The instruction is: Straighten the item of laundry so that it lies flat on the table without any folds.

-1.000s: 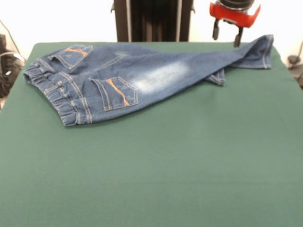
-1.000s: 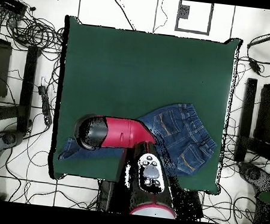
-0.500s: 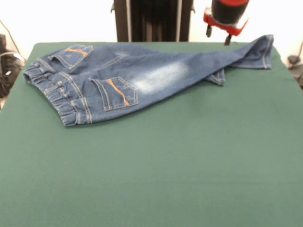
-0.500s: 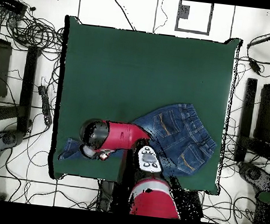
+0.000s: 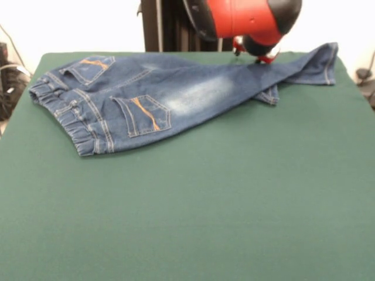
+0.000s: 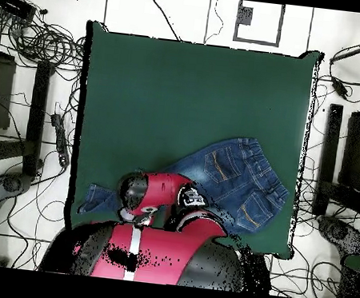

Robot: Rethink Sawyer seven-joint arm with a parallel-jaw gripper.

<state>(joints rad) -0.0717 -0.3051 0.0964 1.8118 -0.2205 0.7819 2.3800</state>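
The item of laundry, a small pair of blue jeans (image 5: 176, 93) (image 6: 232, 177), lies on the far part of the green table (image 5: 234, 205) (image 6: 190, 92). In the front view the gathered waistband is at the left and one leg stretches right to a hem (image 5: 325, 64). The other leg is folded, with only its hem (image 5: 266, 96) peeking out. The gripper (image 5: 253, 54) (image 6: 138, 209) hangs low over the stretched leg, mostly hidden by the red and black wrist (image 5: 246, 17). Nothing shows in its grasp.
The black pedestal (image 5: 187, 23) stands behind the table's far edge. In the overhead view, cables (image 6: 42, 43) and black stands (image 6: 327, 156) surround the table on the floor. The red arm's body (image 6: 163, 254) covers the table edge nearest the base.
The arm has swung down and back over the stretched leg. In the front view the gripper has moved left, away from the leg's hem. The jeans have not moved.
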